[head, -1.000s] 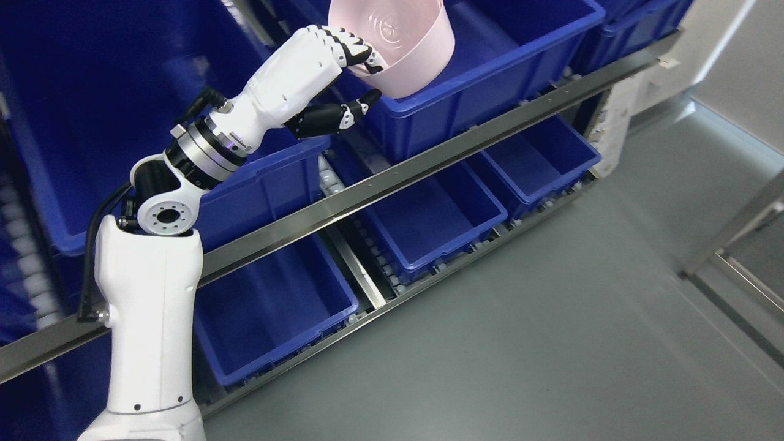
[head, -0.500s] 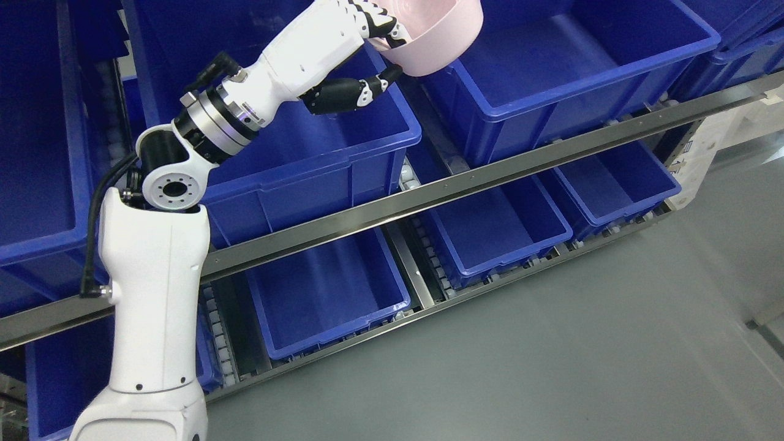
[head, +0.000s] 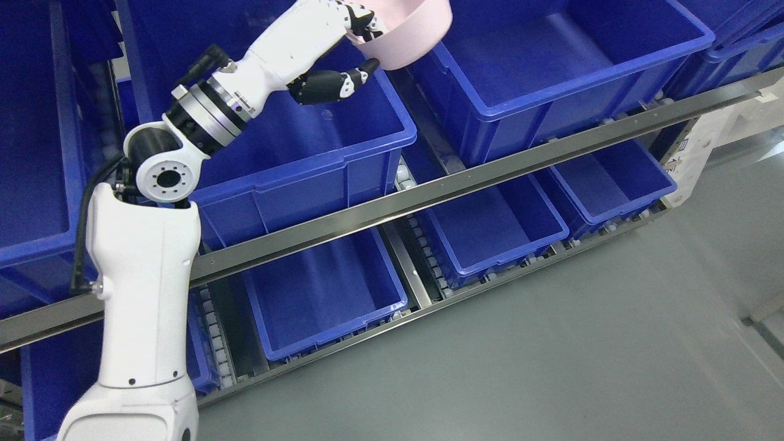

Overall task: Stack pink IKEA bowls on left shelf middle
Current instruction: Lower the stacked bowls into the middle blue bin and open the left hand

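- Blue plastic bin (head: 37,153) at far left on the upper shelf level, cut off by the frame edge; only part of its inner wall and rim shows.
- White left arm (head: 144,288) rises from the lower left corner, bends at a round joint just in front of the bins, then angles up and right through a silver and black wrist ring.
- Left hand (head: 343,46) near the top edge: white palm, black-jointed fingers (head: 361,21) curled over the rim of the pink bowl (head: 410,30), dark thumb pressed under its outer wall. The hand grips the bowl.
- The pink bowl is held in the air, tilted, partly cut off by the top edge. It hangs over the gap between the middle bin (head: 294,153) and the right bin (head: 551,79), clear of both.
- Middle bin sits directly under the forearm and hand; what shows of its inside holds nothing.
- Steel rail (head: 429,196) runs diagonally from lower left to upper right, along the front of the upper level.
- Below the rail, four smaller blue lower bins (head: 324,300) rest on roller tracks.
- Right bin, large, holds nothing.
- Grey floor (head: 551,355) fills the lower right.
- Right arm does not show.
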